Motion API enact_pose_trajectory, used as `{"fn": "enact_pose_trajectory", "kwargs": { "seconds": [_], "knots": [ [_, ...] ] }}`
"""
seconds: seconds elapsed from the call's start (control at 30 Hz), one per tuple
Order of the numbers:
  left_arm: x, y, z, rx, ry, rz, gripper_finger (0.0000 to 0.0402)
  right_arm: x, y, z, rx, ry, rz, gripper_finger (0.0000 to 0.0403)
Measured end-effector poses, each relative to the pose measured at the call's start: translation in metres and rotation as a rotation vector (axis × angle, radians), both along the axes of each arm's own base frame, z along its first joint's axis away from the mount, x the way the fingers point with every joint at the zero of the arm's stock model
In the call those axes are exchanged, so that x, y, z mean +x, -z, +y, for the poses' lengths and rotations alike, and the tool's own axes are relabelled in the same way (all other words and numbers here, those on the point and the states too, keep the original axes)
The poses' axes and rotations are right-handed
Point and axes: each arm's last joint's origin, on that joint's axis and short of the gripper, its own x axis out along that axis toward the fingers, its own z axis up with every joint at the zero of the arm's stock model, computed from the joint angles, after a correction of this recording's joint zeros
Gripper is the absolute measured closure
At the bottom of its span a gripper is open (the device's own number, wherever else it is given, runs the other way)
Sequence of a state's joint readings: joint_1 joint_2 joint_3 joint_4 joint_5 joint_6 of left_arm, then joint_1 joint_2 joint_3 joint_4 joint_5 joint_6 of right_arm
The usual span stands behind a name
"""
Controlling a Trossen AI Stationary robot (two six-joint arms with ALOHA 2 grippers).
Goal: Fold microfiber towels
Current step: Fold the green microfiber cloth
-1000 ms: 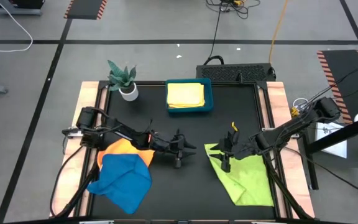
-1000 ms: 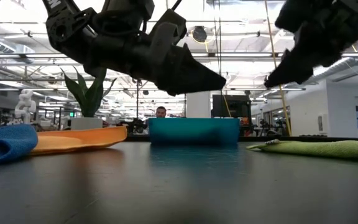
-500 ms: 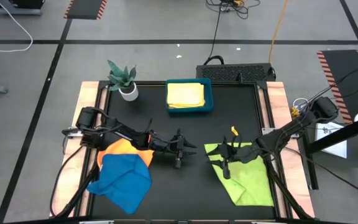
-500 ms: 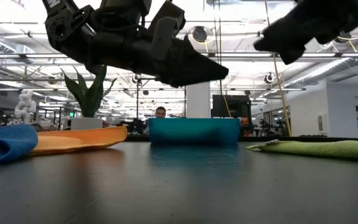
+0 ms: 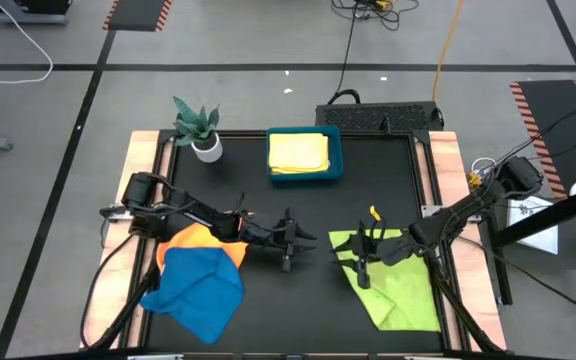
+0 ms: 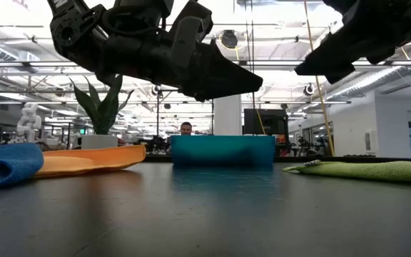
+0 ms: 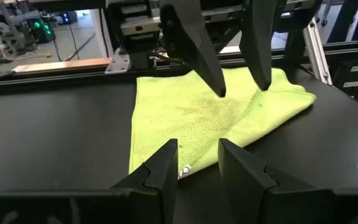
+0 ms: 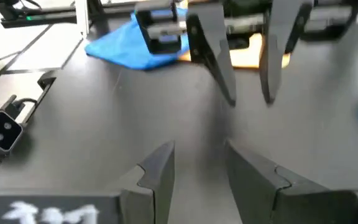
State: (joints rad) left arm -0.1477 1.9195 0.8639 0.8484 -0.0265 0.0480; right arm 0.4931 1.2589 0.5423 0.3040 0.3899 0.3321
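Both hands (image 5: 303, 241) (image 5: 361, 247) hover part-open, holding nothing.

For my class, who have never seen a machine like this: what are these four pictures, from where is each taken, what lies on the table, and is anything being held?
It is a robot with two dark arms at a black table, each ending in a two-finger gripper. One picture looks straight down, one looks level from the tabletop, and two come from cameras on the wrists. The left gripper and the right gripper hang above the middle of the table, facing each other, fingers apart, holding nothing. On the table lie a blue towel overlapping an orange towel, a green towel and a teal tray with a folded yellow towel in it. A potted plant stands in a corner.
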Motion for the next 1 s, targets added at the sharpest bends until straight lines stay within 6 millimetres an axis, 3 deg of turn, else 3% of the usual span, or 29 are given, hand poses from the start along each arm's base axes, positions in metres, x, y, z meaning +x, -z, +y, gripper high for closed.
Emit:
{"fn": "enact_pose_trajectory", "kwargs": {
  "seconds": [0.23,0.4,0.63,1.0],
  "knots": [
    [-0.003,0.008,-0.005,0.076,0.035,0.075,0.0286,-0.01,0.013,0.001,0.278,0.021,0.258,0.0273],
    [-0.003,0.008,-0.006,0.086,0.037,0.079,0.0286,-0.015,0.007,0.004,0.37,0.113,0.487,0.0273],
    [-0.003,0.008,-0.006,0.089,0.034,0.075,0.0286,-0.017,-0.013,0.026,0.398,0.091,0.502,0.0273],
    [-0.003,0.008,-0.006,0.085,0.033,0.072,0.0286,-0.021,0.006,0.043,0.491,0.135,0.648,0.0273]
  ]
}}
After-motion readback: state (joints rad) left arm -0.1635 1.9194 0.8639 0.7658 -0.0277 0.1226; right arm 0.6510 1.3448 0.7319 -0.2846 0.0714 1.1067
